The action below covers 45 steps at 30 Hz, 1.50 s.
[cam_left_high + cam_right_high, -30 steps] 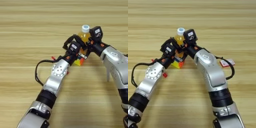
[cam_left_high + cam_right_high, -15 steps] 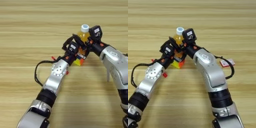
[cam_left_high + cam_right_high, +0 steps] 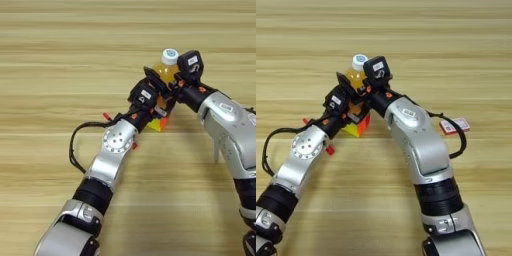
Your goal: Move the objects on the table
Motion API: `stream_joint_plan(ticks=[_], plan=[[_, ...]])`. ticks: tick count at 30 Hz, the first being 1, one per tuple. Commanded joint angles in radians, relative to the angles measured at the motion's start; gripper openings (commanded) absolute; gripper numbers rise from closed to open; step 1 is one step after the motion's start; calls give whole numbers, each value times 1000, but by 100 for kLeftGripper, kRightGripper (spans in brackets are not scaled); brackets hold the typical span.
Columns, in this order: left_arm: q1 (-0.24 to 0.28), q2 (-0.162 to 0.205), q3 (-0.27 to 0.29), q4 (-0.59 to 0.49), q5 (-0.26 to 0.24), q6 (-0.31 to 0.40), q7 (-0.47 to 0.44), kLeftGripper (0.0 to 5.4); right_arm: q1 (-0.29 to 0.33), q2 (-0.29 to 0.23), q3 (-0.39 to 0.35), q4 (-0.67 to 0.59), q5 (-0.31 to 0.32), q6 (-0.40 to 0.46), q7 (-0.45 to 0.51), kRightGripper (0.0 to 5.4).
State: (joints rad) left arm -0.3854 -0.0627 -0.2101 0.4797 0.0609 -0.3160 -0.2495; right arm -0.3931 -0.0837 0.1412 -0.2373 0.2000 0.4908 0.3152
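Both grippers meet at a bottle of orange drink (image 3: 166,70) standing upright with its white cap (image 3: 169,55) on top, near the middle of the wooden table (image 3: 60,60). The left gripper (image 3: 157,87) has a black finger against the bottle's left side; the right gripper (image 3: 181,80) presses in from the right. Whether either is clamped cannot be told. A red-and-yellow block (image 3: 357,126) lies just below; a small red card (image 3: 454,125) rests to the right.
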Motion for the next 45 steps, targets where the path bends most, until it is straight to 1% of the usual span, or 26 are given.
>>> stream_joint_plan(ticks=[1,4,6,25,26,31,32,36,37,41,45], plan=[[-5,-4,2,-21,-5,9,-2,365,-15,7,8,-2,7,-10,8,349],[-3,-4,2,-24,-5,9,-4,343,-14,8,7,2,5,-11,7,349],[-2,-4,2,-26,-5,9,-5,339,-14,8,7,4,4,-12,7,349],[8,-4,10,-47,-13,31,-4,338,-14,5,4,25,-1,-26,7,349],[8,-4,10,-47,-13,31,-3,338,-14,5,4,26,-2,-27,7,378],[8,-5,12,-50,-12,36,-3,338,-13,4,4,29,-2,-32,7,429],[8,-5,13,-50,-12,37,-3,338,-13,5,5,28,-1,-37,10,434],[5,-4,17,-45,-12,39,-4,338,-6,9,12,13,9,-53,24,480],[5,-4,17,-45,-12,40,-4,338,-5,8,15,10,9,-59,27,485],[5,-4,19,-44,-12,40,-5,338,-3,5,22,8,2,-82,35,533],[4,-4,22,-41,-12,40,-6,338,4,8,26,-5,10,-113,47,540]])
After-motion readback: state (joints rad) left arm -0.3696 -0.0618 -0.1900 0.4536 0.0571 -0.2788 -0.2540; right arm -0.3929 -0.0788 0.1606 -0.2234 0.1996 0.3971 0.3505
